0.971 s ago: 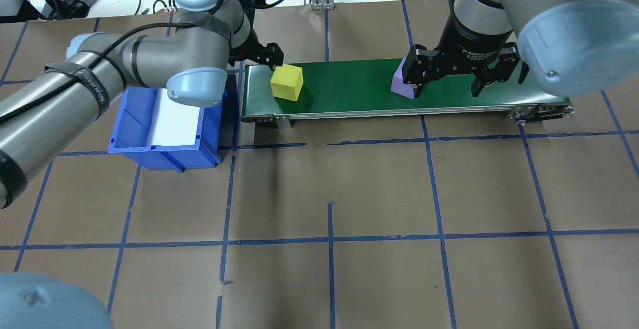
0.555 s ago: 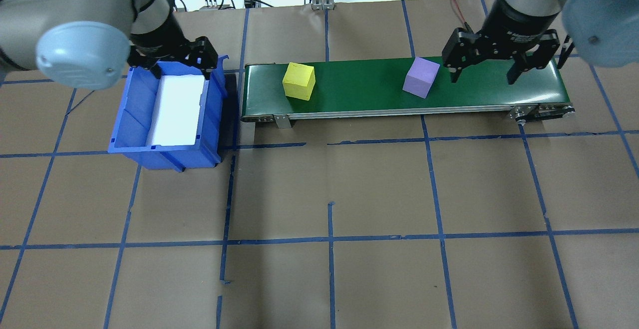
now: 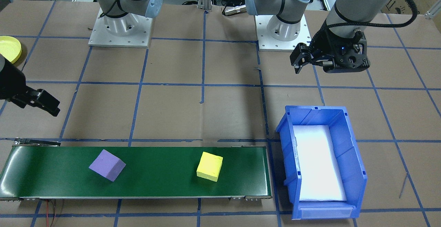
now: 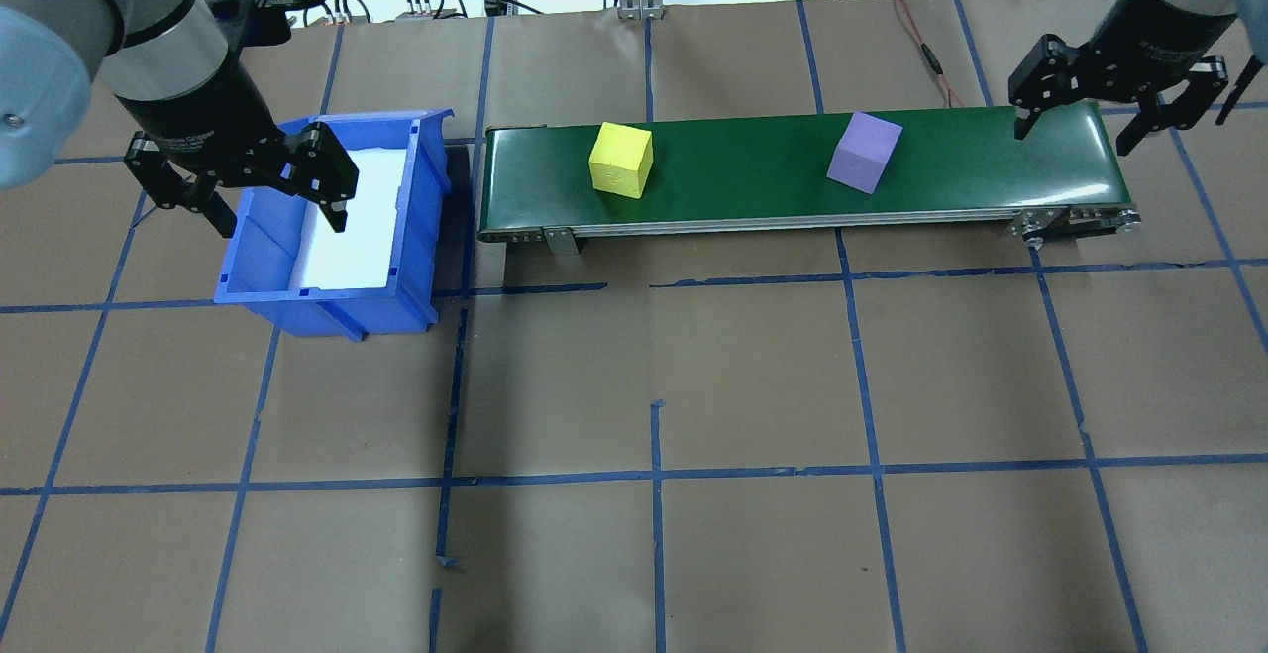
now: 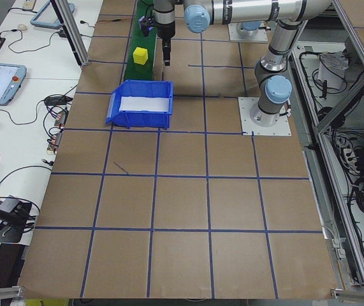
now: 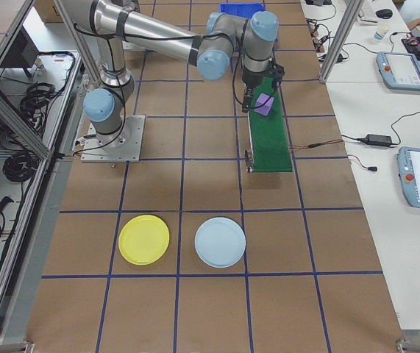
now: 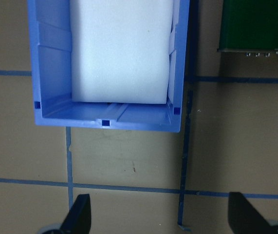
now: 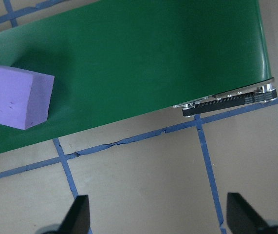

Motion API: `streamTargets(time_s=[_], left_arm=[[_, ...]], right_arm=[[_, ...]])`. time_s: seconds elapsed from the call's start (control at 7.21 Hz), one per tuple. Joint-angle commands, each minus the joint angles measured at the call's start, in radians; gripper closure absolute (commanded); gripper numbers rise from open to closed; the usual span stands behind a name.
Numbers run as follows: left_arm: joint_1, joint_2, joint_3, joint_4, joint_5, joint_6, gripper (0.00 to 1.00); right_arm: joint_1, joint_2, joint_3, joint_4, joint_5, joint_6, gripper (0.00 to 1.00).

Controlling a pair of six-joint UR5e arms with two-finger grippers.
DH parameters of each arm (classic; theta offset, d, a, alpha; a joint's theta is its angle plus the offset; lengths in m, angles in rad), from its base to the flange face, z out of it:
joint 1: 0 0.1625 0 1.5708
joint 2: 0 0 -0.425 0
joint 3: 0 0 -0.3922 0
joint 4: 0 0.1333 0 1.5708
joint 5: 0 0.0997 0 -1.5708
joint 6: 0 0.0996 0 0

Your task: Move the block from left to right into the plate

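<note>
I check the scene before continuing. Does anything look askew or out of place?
The purple block sits turned at an angle on the belt, while the yellow block lies nearly square to it. Nothing looks spilled or damaged.

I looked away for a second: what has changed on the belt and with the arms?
Both blocks rode rightward along the green belt: yellow block, purple block. The left gripper left the yellow block and hangs open over the blue bin; the right gripper drew back, open. The bin stayed.
</note>
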Motion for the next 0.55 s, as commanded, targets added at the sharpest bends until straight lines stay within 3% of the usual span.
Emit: streamTargets(time_s=[0.0, 0.14, 0.28, 0.42], left_arm=[[0.001, 0.003, -0.002, -0.014, -0.034, 0.0, 0.0], [-0.001, 0.003, -0.004, -0.014, -0.034, 0.0, 0.0], [0.001, 0.003, -0.008, -0.014, -0.037, 0.0, 0.0], [0.001, 0.004, -0.008, -0.014, -0.037, 0.0, 0.0]], right_arm=[[-0.02, 0.114, 0.004, -0.136, 0.117, -0.098, 0.0], [-0.02, 0.136, 0.004, -0.155, 0.155, -0.115, 0.0], [-0.02, 0.144, 0.012, -0.157, 0.251, -0.105, 0.0], [-0.02, 0.151, 0.016, -0.163, 0.258, -0.105, 0.0]])
